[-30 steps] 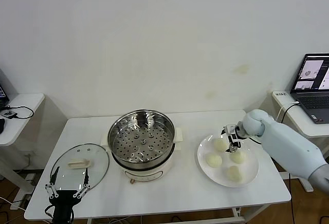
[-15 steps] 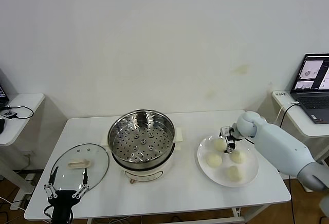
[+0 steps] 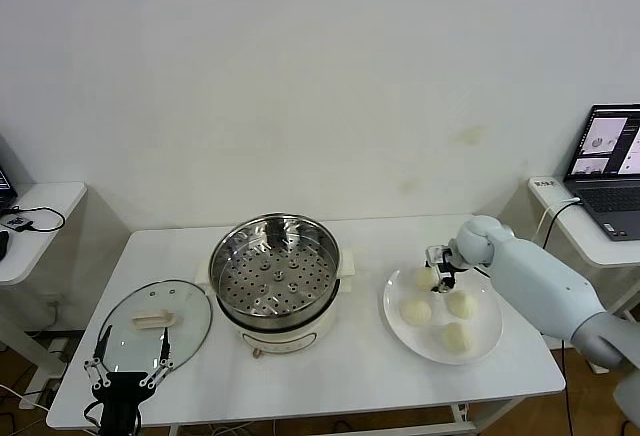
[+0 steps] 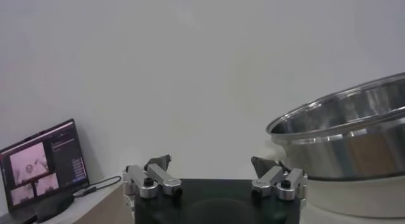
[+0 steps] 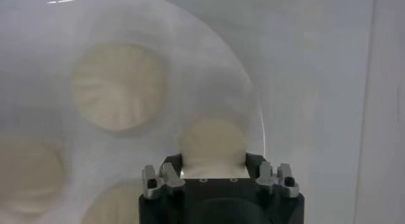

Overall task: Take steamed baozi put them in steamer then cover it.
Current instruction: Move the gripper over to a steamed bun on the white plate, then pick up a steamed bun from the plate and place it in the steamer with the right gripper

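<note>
Four cream-white baozi lie on a white plate (image 3: 490,331) at the table's right. My right gripper (image 3: 437,266) is down at the plate's far left side, its jaws closing on both sides of one baozi (image 3: 424,278), which still rests on the plate; in the right wrist view that baozi (image 5: 213,143) fills the gap in the gripper (image 5: 213,165). The other baozi (image 3: 415,311) (image 3: 461,304) (image 3: 455,336) lie loose. The steel steamer (image 3: 275,224) stands open at the table's middle, its tray bare. The glass cover (image 3: 185,306) lies flat at the left. My left gripper (image 3: 130,376) is open beside it.
A laptop (image 3: 607,171) sits on a side table at the right, and a small white table (image 3: 35,211) with cables stands at the left. The steamer's wall (image 4: 345,136) shows close beside the left gripper (image 4: 211,163) in the left wrist view.
My right gripper has shifted a little left along the plate's far edge and settled around the far-left baozi. The left arm has not moved.
</note>
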You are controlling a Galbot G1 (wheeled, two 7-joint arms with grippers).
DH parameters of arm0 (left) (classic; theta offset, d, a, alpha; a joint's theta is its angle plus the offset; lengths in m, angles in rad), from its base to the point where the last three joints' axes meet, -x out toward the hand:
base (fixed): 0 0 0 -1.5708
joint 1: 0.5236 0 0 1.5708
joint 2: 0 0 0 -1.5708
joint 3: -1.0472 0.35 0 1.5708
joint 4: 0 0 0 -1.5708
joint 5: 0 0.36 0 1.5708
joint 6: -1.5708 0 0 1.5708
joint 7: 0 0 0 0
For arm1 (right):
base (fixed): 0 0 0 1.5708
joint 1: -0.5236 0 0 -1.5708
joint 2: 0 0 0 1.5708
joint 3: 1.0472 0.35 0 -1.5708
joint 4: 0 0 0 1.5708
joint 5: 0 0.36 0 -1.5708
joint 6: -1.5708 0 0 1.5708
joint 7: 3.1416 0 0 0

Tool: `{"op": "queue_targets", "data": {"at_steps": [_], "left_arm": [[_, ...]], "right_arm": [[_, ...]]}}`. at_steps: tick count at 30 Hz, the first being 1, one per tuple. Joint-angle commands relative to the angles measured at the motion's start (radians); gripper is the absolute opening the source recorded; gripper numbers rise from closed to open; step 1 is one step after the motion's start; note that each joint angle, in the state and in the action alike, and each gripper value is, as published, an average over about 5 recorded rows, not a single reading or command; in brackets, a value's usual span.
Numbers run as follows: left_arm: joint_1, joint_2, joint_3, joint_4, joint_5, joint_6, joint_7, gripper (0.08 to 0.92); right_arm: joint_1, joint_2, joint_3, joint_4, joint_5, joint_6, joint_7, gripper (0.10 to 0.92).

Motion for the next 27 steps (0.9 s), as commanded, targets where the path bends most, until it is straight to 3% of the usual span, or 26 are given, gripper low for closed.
{"op": "queue_targets", "data": {"at_steps": [1,13,27], "left_arm": [[0.002,0.001,0.000,-0.002,-0.001,0.000,-0.001,0.823],[-0.026,0.015,0.011,0.018,-0.019,0.004,0.002,0.823],[-0.049,0.047,0.010,0.037,-0.054,0.002,0.007,0.823]], "right_arm": [[0.027,-0.028,-0.017,0.050,0.034,-0.001,-0.008,0.596],[0.428,-0.140,-0.256,0.253,0.294,0.000,-0.051,0.601],[0.790,0.147,-0.531,0.256,0.598,0.023,0.003,0.602]]}}
